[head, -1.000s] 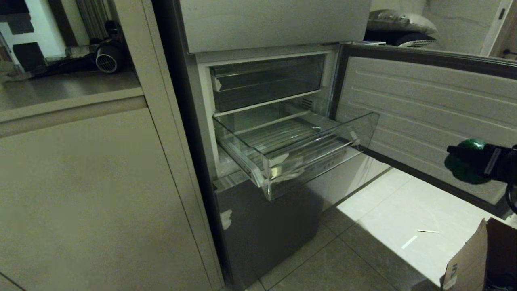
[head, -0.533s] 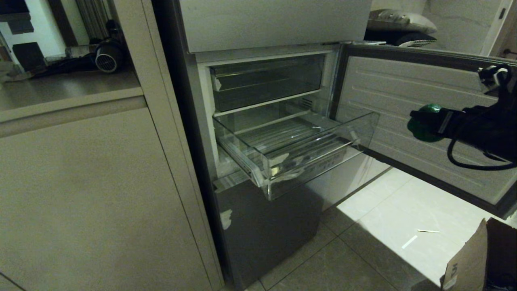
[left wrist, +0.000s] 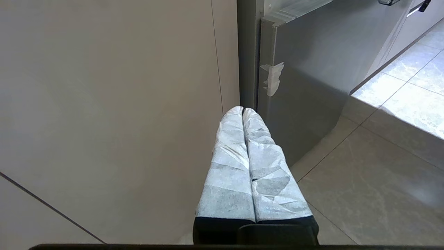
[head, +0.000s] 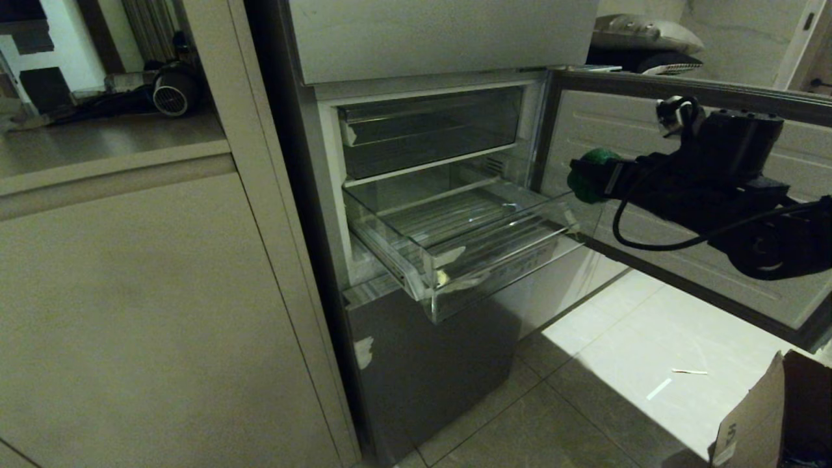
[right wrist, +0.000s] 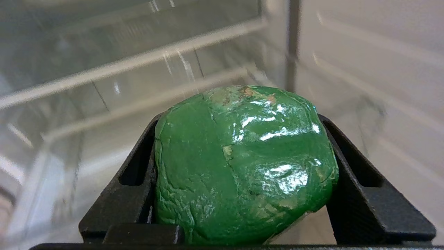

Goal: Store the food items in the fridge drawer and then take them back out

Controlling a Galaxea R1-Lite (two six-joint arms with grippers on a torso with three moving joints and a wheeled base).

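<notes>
Green food item (right wrist: 242, 163) plainly visible between right gripper (head: 588, 177) fingers, clamped, beside fridge drawer (head: 520, 257)

This was a home kitchen. A tall steel fridge (head: 416, 351) stood built in beside pale cabinet panels (head: 149, 312), its lower door (head: 682, 175) swung open to the right and a clear fridge drawer (head: 468, 240) pulled out. On the far left a countertop (head: 97, 140) held small dark household gear. Large glossy floor tiles (head: 624, 364) lay underneath, with a cardboard box (head: 754, 416) at the near right.
</notes>
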